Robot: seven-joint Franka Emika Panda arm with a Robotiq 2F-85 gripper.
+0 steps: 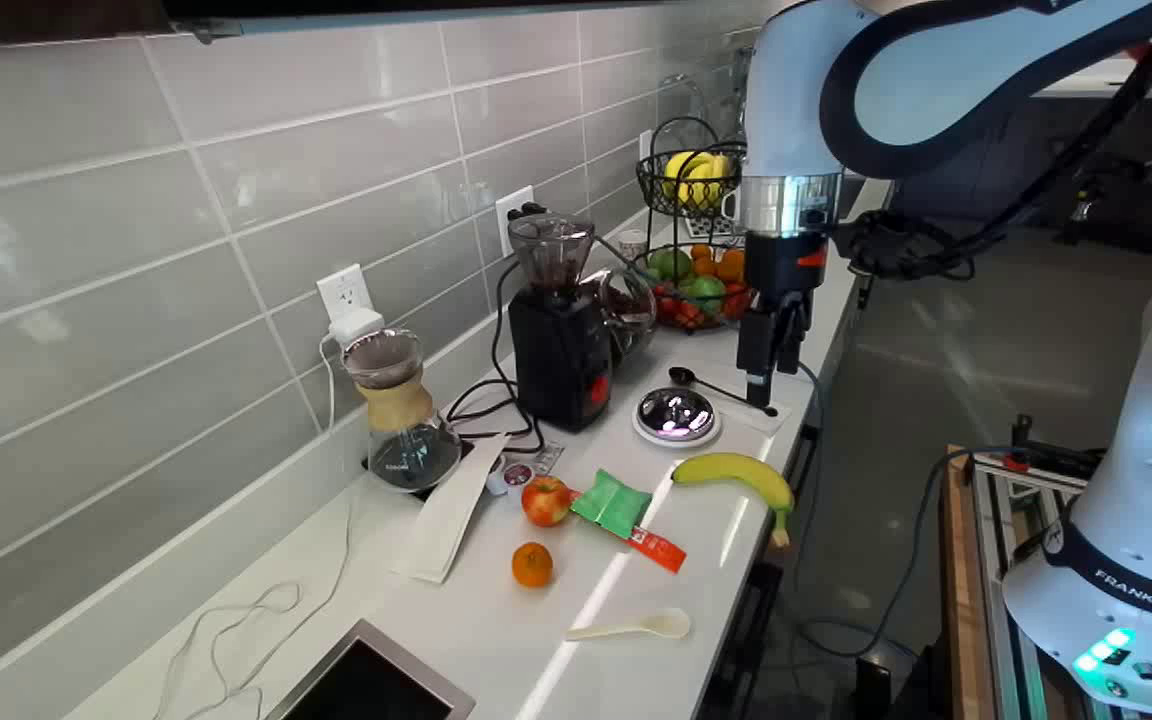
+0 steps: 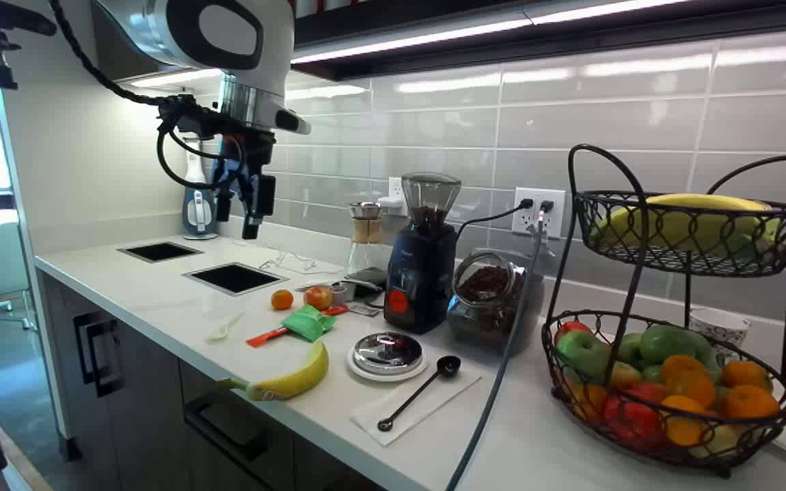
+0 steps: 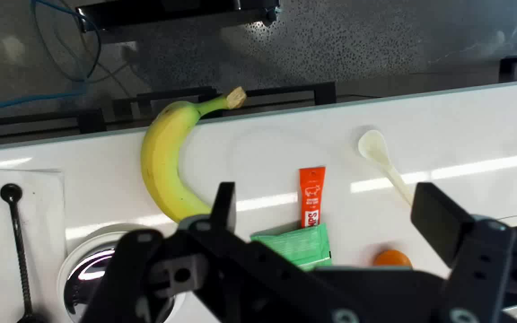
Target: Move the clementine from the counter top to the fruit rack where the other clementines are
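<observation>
"How are the fingers (image 3: pixel 440 224) standing?"

"I have them spread well apart, pointing down, hanging in the air over the worktop (image 1: pixel 636 680)."

"And the clementine (image 1: pixel 532 565)?"

"I've got it on the worktop in both exterior views, near a red-and-yellow apple (image 1: pixel 546 500) but apart from it. In my wrist view only part of it shows; the rest is hidden."

"What lies around it?"

"A green packet (image 3: pixel 299 246) across a red stick packet (image 3: pixel 311 179). A pale spoon (image 3: pixel 375 150) is nearer the front edge than the clementine. I also see a banana (image 3: pixel 157 166), its stem jutting past that edge. Near the banana I have a silver dome (image 3: pixel 90 273), and beside that a black scoop (image 3: pixel 19 251) lying on a white sheet (image 3: pixel 45 224)."

"Can you see the fruit rack (image 2: pixel 686 262)?"

"Yes, in both exterior views, well apart from the clementine, with a coffee grinder (image 2: pixel 420 273) and a glass jar (image 2: pixel 492 307) standing between them along the tiled wall (image 2: pixel 563 123). Its upper tier holds bananas (image 2: pixel 679 221); in the lower tier I make out the other clementines (image 2: pixel 751 401) among green fruit (image 2: pixel 584 353) and red fruit (image 2: pixel 632 416)."
</observation>
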